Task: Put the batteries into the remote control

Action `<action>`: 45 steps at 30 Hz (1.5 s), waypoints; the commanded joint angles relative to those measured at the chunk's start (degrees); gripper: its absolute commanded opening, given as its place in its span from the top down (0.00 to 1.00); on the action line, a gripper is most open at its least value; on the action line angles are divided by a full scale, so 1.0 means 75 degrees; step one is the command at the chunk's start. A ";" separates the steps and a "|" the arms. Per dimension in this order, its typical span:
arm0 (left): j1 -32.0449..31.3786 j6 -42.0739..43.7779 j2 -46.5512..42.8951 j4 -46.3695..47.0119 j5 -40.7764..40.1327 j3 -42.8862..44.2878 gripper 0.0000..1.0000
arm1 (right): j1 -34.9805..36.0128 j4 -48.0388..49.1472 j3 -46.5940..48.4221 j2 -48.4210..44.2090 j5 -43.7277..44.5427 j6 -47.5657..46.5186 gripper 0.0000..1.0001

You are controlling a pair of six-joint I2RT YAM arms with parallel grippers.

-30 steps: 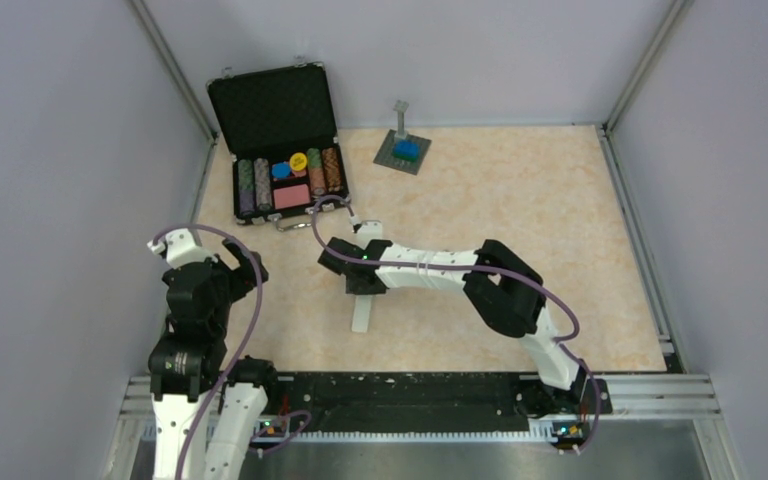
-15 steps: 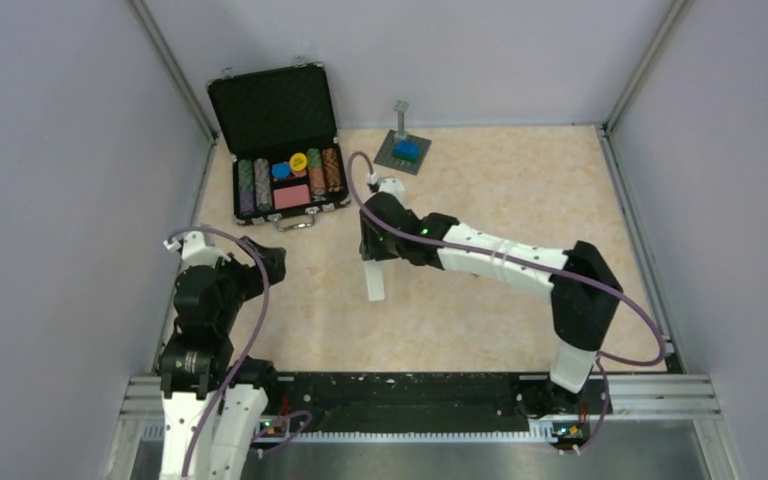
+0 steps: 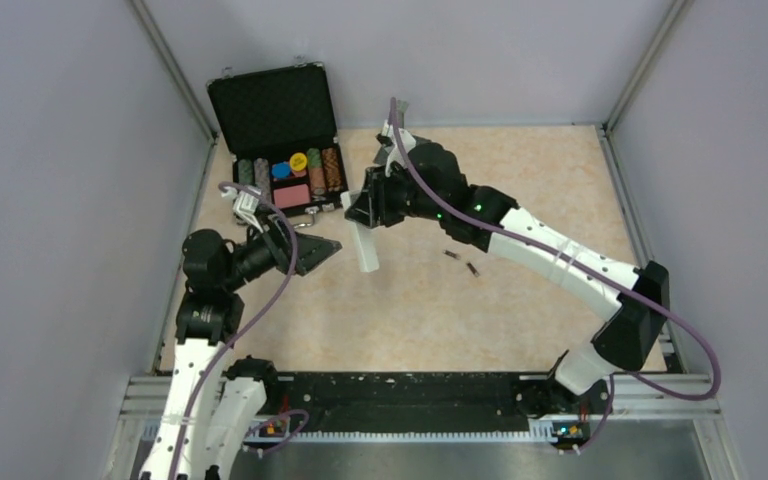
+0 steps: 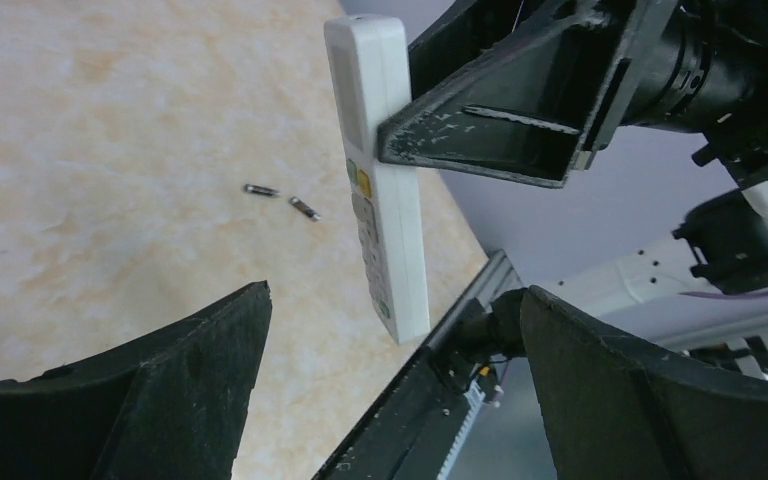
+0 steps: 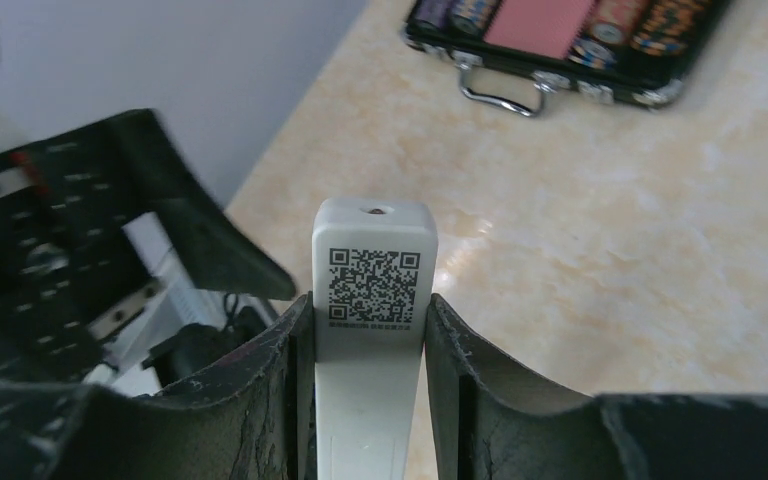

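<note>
My right gripper (image 3: 365,213) is shut on the white remote control (image 3: 364,246) and holds it in the air, long end hanging toward the table. The right wrist view shows the remote control (image 5: 372,290) clamped between both jaws of the right gripper (image 5: 370,300), its plain back with a QR label facing the camera. In the left wrist view its button face (image 4: 385,210) shows. Two batteries (image 3: 450,256) (image 3: 472,267) lie on the table to the remote's right, also seen as batteries (image 4: 260,190) (image 4: 305,208). My left gripper (image 3: 320,250) is open, pointing at the remote from the left, apart from it.
An open black case of poker chips (image 3: 285,170) stands at the back left, close behind the remote. A grey plate with a blue block (image 3: 405,150) sits at the back, partly behind my right arm. A metal rail (image 3: 410,390) runs along the near edge.
My right arm lifted the remote nearly straight up off the table, uncovering the two batteries. My left arm swung up and right, its open jaws now facing the remote.
</note>
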 commanded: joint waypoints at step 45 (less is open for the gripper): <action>-0.2019 -0.2012 0.2041 0.4161 0.0845 0.0556 0.97 | -0.0006 0.1313 0.0189 -0.0753 -0.2628 0.0401 0.63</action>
